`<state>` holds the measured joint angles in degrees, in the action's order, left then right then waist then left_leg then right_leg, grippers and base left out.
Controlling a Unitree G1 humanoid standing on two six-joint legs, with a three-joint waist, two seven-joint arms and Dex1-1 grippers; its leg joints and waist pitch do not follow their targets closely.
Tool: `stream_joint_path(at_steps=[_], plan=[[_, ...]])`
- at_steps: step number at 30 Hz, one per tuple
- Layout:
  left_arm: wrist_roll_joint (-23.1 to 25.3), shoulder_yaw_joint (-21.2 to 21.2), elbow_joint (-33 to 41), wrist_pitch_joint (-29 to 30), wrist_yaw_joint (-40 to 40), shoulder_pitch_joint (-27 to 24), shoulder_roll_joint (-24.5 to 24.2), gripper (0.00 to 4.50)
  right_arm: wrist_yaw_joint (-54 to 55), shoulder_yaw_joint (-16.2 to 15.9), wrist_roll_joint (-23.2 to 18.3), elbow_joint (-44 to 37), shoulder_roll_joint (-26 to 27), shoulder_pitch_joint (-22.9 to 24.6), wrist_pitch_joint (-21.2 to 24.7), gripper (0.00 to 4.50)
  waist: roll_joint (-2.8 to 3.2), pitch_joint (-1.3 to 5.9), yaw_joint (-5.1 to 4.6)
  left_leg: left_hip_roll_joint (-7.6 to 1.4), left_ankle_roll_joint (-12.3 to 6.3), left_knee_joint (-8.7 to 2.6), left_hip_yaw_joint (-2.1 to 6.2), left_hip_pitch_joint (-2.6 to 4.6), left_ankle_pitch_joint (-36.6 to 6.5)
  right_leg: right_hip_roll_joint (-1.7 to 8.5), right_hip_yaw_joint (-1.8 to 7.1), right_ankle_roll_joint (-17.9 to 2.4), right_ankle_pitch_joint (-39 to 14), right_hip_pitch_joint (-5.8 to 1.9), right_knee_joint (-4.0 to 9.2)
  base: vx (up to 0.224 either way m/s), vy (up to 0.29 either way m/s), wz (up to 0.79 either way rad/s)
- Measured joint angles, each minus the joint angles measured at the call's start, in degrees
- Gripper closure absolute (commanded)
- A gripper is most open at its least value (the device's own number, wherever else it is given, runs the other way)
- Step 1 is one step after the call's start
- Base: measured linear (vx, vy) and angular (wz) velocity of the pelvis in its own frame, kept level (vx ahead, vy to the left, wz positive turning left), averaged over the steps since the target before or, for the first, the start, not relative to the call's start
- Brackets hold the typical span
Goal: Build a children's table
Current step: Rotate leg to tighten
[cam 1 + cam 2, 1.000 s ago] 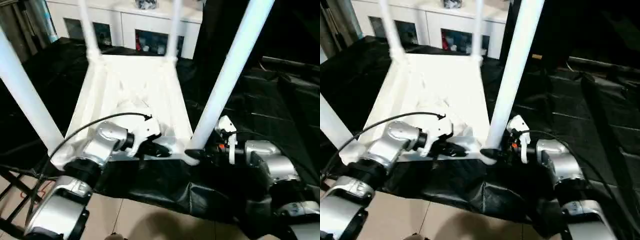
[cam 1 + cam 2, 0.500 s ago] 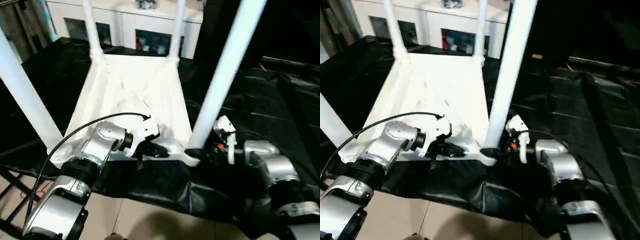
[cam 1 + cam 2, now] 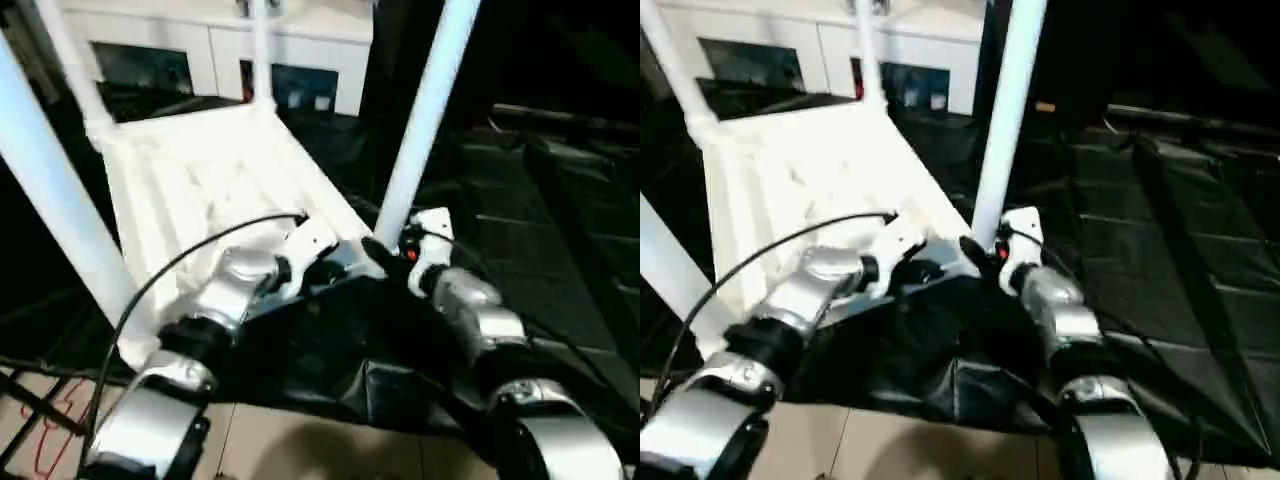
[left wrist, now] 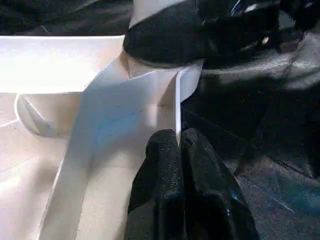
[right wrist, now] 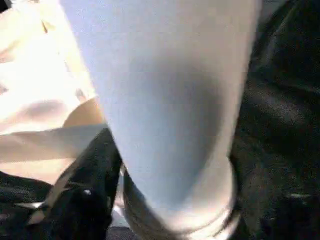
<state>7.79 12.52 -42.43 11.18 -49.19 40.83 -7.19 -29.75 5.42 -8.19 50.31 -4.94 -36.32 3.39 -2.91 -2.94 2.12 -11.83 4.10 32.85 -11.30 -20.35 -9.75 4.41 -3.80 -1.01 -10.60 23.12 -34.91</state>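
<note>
Children's table [image 3: 190,185] upside down on black sheeting, ribbed underside up, legs rising upright from the corner sockets. Left pincer [image 4: 179,145] pressed together on the thin near rim of the top; right pincer [image 3: 385,262] spread around the base of the near right leg [image 3: 425,110], just beside its socket. Leg's long axis upright, right arm nearer, so probably a seating push or twist down that axis.

Children's table [image 3: 190,180]: smooth white plastic, faint sheen, ribbed underside. Legs [image 3: 425,115]: same smooth white plastic. Black sheet [image 3: 540,220] under it: glossy, creased, plastic-like. Robot forearms [image 3: 475,315]: brushed silver metal. Gripper fingers [image 4: 170,165]: matt black, slightly textured.
</note>
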Motion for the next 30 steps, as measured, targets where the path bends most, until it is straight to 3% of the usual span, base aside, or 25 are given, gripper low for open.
stream_joint_path(at_steps=[4,9,19,25,30], plan=[[0.0,0.4,0.2,-0.5,-1.1,0.0,-0.2,4.5,-3.8,-0.7,0.3,-0.2,-1.4,0.2,-0.5,0.7,0.0,0.0,0.15,0.0,-0.01,0.0,0.0,-0.08,0.0,0.0,-0.01,0.0,0.0,0.03,0.03,0.0,0.0,0.0],[-0.2,1.6,0.9,-1.5,-4.8,-0.3,-0.8,4.5,-14.0,-5.6,3.1,-3.2,-7.4,2.9,-2.6,0.58,0.0,-0.01,1.23,0.0,-0.02,0.0,0.01,-0.17,0.0,0.0,-0.02,0.0,0.0,0.03,0.09,0.0,0.0,0.0],[-1.4,3.5,1.8,-3.6,-11.4,-0.7,-2.4,4.5,-31.9,-6.5,0.5,-8.9,-16.8,6.4,0.1,0.58,0.0,-0.07,2.42,-0.03,-0.05,0.16,-0.03,-0.44,0.0,0.02,0.03,0.0,0.0,0.05,0.08,0.0,0.0,0.0],[-1.9,3.6,3.4,-4.6,-15.2,-1.8,-4.4,4.5,-37.9,-7.3,-1.6,-13.7,-18.1,7.3,2.6,0.58,-0.03,-0.08,2.83,-0.06,-0.05,0.15,-0.01,-0.56,0.0,0.01,-0.04,0.0,0.0,0.15,0.06,0.0,0.0,0.0],[-2.6,4.0,4.1,-5.0,-17.2,-2.2,-5.3,4.5,-37.0,-8.1,-1.7,-13.3,-16.3,7.2,2.0,0.58,-0.04,-0.09,2.85,-0.06,-0.05,0.19,-0.01,-0.57,0.0,0.01,-0.03,0.0,0.0,0.16,0.04,0.0,0.0,0.0]])
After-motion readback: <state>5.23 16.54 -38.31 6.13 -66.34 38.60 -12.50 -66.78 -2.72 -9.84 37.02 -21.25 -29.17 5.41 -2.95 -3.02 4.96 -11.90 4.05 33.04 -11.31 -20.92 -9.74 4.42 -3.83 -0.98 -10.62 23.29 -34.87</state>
